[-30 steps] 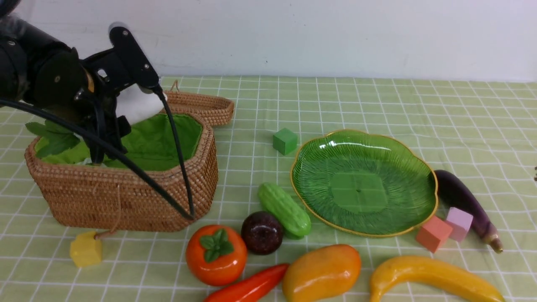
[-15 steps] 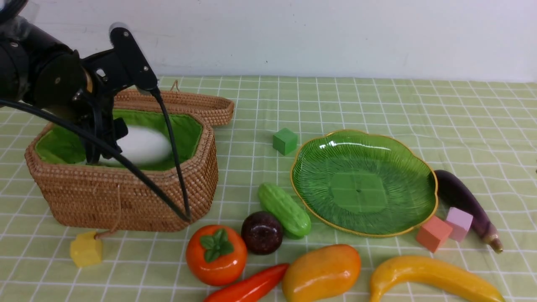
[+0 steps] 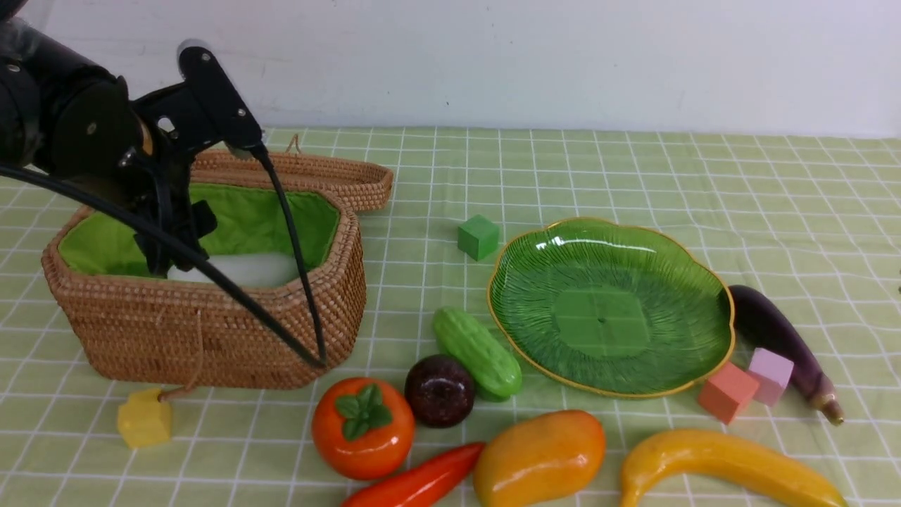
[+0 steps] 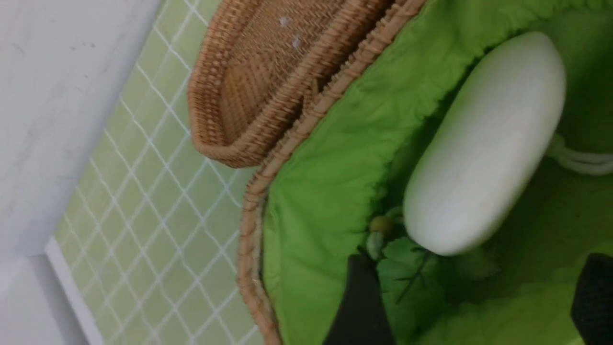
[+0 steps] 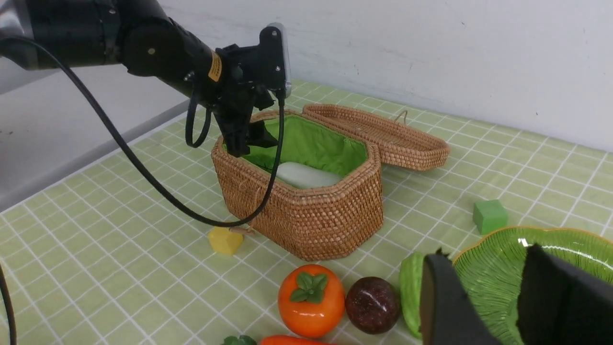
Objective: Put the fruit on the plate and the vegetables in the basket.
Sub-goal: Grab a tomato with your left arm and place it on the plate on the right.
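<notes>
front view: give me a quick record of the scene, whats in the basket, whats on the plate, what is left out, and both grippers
basket: lid open, white radish lying inside
plate: nothing on it
vegetables outside basket: cucumber, red pepper, eggplant
fruit off plate: orange fruit, purple ball, mango, banana
left gripper: open over the basket, holding nothing
right gripper: open, holding nothing

Tan woven wicker basket (image 3: 211,338) is showing bright green lining; ribbed green glass plate (image 3: 609,310) is carrying a gold edge; counter cloth (image 3: 633,169) is displaying pale green with white grid.
</notes>
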Controlling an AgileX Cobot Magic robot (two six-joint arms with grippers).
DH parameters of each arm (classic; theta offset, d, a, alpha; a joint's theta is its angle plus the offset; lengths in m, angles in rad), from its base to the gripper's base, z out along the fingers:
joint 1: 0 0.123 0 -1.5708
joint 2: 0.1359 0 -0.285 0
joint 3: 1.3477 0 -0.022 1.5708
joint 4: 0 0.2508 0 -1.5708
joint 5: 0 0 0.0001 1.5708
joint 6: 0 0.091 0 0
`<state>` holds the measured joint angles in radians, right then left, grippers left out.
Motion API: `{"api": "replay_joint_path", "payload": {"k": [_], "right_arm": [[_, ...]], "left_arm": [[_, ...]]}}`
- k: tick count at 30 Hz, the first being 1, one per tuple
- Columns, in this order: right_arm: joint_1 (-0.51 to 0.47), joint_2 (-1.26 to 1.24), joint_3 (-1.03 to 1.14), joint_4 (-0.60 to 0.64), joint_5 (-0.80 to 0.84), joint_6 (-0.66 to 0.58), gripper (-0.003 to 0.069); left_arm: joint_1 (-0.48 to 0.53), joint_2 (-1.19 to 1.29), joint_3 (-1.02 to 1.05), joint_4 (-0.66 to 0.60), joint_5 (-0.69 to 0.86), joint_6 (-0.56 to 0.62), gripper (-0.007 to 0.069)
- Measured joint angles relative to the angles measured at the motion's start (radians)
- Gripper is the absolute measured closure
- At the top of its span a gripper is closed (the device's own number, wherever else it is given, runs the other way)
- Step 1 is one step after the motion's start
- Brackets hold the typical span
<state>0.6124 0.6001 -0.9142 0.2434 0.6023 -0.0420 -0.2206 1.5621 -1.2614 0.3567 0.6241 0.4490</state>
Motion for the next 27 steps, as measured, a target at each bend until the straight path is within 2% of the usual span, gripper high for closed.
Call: {"api": "replay_joint_path", "payload": {"k": [2,3,4,5,7,9,10,13,14,15,19,27], "right_arm": [[0.000,0.000,0.000,0.000,0.008,0.000,0.0420],[0.000,0.000,0.000,0.000,0.017,-0.001,0.0420],[0.000,0.000,0.000,0.000,0.031,-0.001,0.0420],[0.000,0.000,0.000,0.000,0.038,-0.001,0.0420],[0.000,0.000,-0.008,-0.004,0.069,-0.002,0.0420],[0.000,0.000,-0.026,-0.028,0.113,-0.004,0.0420],[0.000,0.000,-0.038,-0.049,0.126,-0.004,0.0420],[0.000,0.000,-0.075,-0.112,0.122,-0.005,0.0420],[0.000,0.000,-0.078,-0.116,0.120,-0.005,0.0420],[0.000,0.000,-0.095,-0.132,0.106,-0.005,0.0420],[0.000,0.000,-0.110,-0.136,0.085,-0.003,0.0420],[0.000,0.000,-0.110,-0.127,0.293,0.042,0.0420]], "left_arm": [[0.000,-0.015,0.000,-0.027,0.003,-0.020,0.0147],[0.000,-0.038,0.000,-0.065,0.003,-0.049,0.0200],[0.000,-0.076,0.000,-0.125,0.008,-0.093,0.0291],[0.000,-0.103,0.000,-0.165,0.014,-0.115,0.0344],[0.000,-0.160,0.000,-0.249,0.057,-0.168,0.0502],[0.000,-0.211,0.000,-0.343,0.114,-0.190,0.0617],[0.000,-0.229,0.001,-0.384,0.137,-0.191,0.0638],[0.000,-0.294,0.042,-0.545,0.169,-0.158,0.0638],[0.000,-0.298,0.042,-0.556,0.169,-0.154,0.0638],[0.000,-0.330,0.092,-0.629,0.164,-0.111,0.0638],[0.000,-0.397,0.217,-0.725,0.120,-0.025,0.0638],[0.000,-0.432,0.322,-0.737,0.064,-0.002,0.0638]]}}
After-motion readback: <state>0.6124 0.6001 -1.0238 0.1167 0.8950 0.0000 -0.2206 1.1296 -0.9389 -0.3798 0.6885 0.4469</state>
